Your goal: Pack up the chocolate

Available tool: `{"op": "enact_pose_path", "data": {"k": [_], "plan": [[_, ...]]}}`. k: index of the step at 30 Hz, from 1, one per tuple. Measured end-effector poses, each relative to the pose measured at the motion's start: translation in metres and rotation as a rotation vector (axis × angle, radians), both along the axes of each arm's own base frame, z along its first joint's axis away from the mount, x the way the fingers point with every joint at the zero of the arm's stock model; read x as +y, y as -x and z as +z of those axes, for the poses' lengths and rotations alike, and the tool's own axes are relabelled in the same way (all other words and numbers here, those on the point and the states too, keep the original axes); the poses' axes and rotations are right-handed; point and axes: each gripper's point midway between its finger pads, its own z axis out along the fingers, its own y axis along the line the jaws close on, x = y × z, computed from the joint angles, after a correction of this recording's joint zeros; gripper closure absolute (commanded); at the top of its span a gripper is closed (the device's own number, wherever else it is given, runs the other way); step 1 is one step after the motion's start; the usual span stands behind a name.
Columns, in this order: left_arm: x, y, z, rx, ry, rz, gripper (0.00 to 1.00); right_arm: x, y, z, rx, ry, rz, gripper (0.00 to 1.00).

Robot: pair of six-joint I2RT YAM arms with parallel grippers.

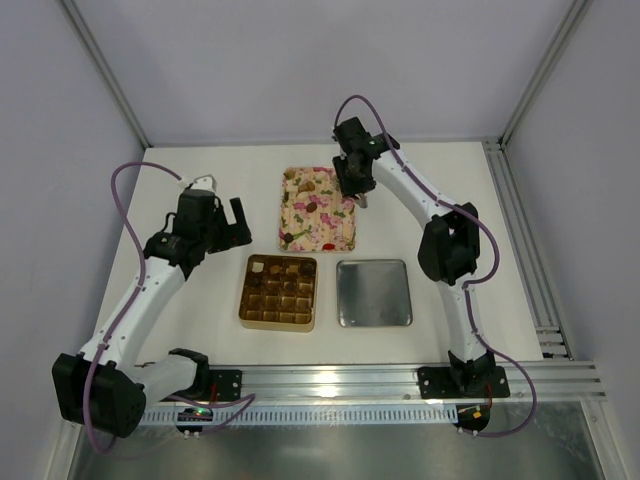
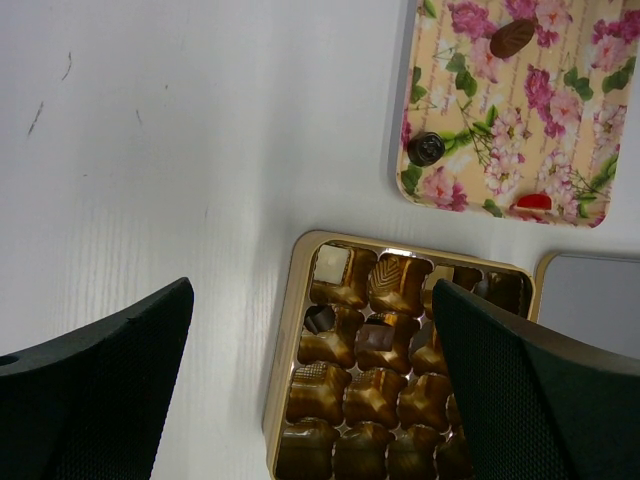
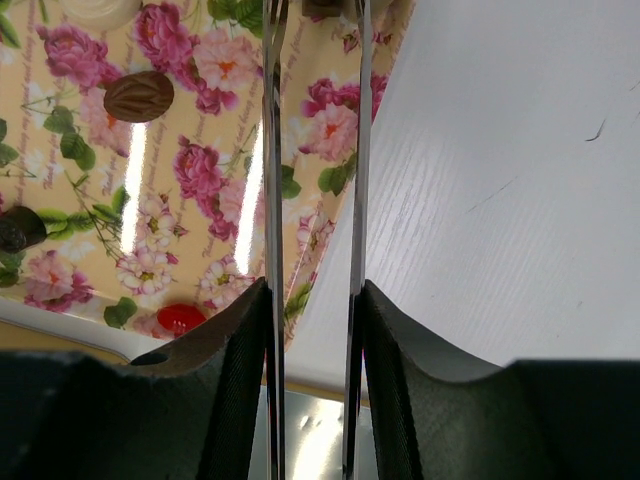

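Observation:
Several chocolate pieces lie on the pink flowered tray (image 1: 345, 232); among them are a brown oval (image 3: 139, 96), a dark round one (image 3: 18, 228) and a red one (image 3: 181, 318). The gold box (image 1: 247, 318) holds several more, including a cream piece (image 2: 331, 262). My right gripper (image 3: 314, 300) is shut on thin metal tongs (image 3: 272, 150), whose blades reach over the tray's right edge. A small brown thing sits at the tongs' tips, cut off by the frame. My left gripper (image 2: 312, 300) hangs wide open above bare table left of the box, holding nothing.
A silver metal lid (image 1: 374, 293) lies right of the gold box. Bare white table lies left of the box and right of the tray. Frame posts and a rail line the table's sides.

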Motion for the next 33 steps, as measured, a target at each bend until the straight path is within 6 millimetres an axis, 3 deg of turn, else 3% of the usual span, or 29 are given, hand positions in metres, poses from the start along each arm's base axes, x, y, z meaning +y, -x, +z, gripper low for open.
{"op": "enact_pose_path", "data": {"k": [15,20,33], "plan": [[0.0,0.0,0.0,0.001,-0.001,0.0,0.0,0.0,0.006,-0.014,0.039,-0.009,0.006,0.62],[0.0,0.0,0.0,0.001,0.0,0.0,0.0,0.002,0.007,-0.014,0.043,-0.019,0.01,0.68],[0.0,0.0,0.0,0.001,-0.001,0.001,0.0,0.002,0.015,-0.013,0.063,-0.038,0.017,0.69]]}}
